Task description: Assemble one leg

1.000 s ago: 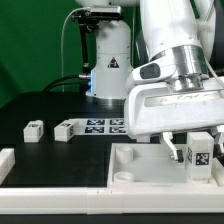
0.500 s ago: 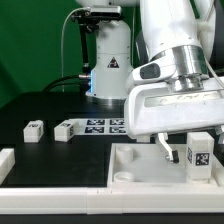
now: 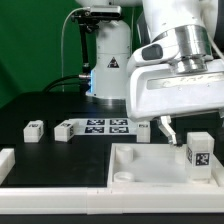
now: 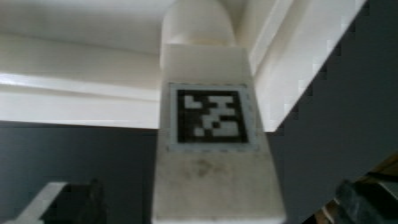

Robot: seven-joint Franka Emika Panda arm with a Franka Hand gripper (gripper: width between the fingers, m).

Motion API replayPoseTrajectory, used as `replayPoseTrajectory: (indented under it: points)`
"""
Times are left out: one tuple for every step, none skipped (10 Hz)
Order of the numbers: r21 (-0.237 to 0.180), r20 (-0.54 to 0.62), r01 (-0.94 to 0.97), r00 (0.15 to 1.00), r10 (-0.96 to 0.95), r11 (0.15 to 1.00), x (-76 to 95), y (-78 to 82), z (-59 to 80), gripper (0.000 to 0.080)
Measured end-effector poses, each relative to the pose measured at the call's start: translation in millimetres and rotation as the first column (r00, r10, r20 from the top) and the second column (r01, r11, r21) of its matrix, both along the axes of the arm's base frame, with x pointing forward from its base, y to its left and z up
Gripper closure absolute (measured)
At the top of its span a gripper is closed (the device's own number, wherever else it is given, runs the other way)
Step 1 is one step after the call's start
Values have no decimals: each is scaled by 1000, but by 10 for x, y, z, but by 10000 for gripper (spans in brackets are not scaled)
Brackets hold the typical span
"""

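Observation:
The leg (image 3: 200,157) is a small white block with a black-and-white tag. It stands upright in the corner of the large white panel (image 3: 140,165) at the exterior view's right. My gripper (image 3: 196,137) is just above it, jaws open. One finger (image 3: 168,131) hangs clear of the leg towards the exterior view's left. In the wrist view the leg (image 4: 217,120) fills the middle and stands free between the fingers of my gripper (image 4: 217,208), with dark gaps on both sides.
Two more small tagged white blocks (image 3: 33,128) (image 3: 64,130) lie on the black table at the exterior view's left. The marker board (image 3: 105,125) lies behind the panel. A white piece (image 3: 5,160) sits at the left edge. The arm's base (image 3: 108,65) stands at the back.
My gripper has let go of the leg and risen straight up. The leg stays standing in the panel's corner.

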State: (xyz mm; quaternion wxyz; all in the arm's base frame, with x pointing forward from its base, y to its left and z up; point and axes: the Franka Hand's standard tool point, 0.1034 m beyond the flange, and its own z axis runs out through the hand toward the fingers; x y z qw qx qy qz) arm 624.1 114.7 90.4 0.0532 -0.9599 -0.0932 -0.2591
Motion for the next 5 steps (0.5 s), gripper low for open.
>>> replayPoseTrajectory:
  points:
    - [0,7,3,1000,-3,1000,47,-15,38,150]
    - [7,-61,-6,998,6,1000,39,7,-6,150]
    - [23,-188,-16,982,21,1000,51,56,-10,150]
    - [35,-281,-14,959,24,999,111,66,31,150]
    - [40,-312,5,950,8,999,152,37,31,150]
